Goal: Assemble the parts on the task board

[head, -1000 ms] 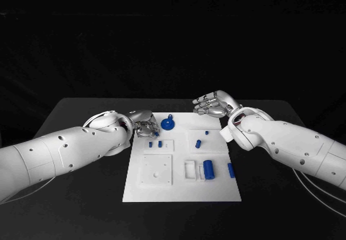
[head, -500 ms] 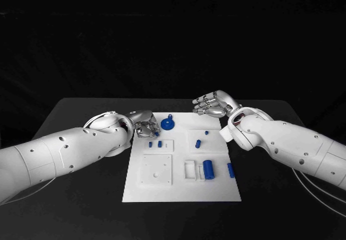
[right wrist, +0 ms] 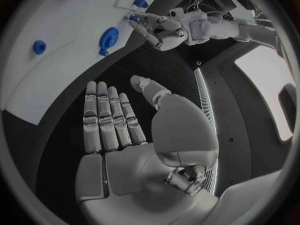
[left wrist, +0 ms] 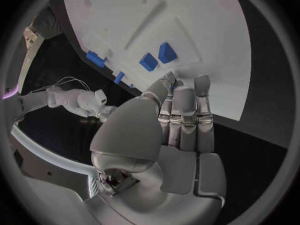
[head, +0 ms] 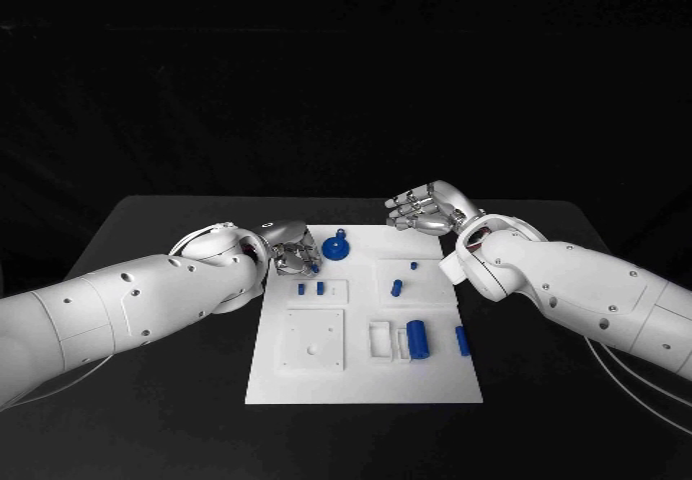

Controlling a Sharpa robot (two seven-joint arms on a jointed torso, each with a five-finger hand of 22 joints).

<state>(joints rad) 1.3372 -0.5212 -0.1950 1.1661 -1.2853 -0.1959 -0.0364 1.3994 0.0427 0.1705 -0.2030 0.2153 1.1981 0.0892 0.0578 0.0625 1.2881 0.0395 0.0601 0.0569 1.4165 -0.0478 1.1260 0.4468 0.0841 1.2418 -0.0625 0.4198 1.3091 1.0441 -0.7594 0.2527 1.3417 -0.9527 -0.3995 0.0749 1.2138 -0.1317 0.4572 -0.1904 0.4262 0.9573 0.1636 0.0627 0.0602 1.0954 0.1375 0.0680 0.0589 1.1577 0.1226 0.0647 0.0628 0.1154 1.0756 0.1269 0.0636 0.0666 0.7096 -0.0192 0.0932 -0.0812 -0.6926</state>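
The white task board (head: 368, 380) lies in the middle of the black table. My left hand (head: 294, 250) hovers at the board's far left corner, and its fingertips pinch a small blue part (head: 312, 267), which also shows in the right wrist view (right wrist: 133, 19). Beside that hand lies a round blue part with a handle (head: 336, 247). Two small blue pegs (head: 310, 288) stand in a recess just below the hand. My right hand (head: 426, 212) floats past the board's far right corner, fingers straight and spread, holding nothing (right wrist: 125, 135).
More blue parts sit on the board: a peg (head: 397, 287), a tiny stud (head: 414, 266), a thick cylinder (head: 417, 338) and a bar (head: 463, 341) at the right edge. A square recessed plate (head: 313, 340) is at the near left. Bare table surrounds the board.
My left hand has stayed where it was. The right hand and the parts on the board stay where they were.
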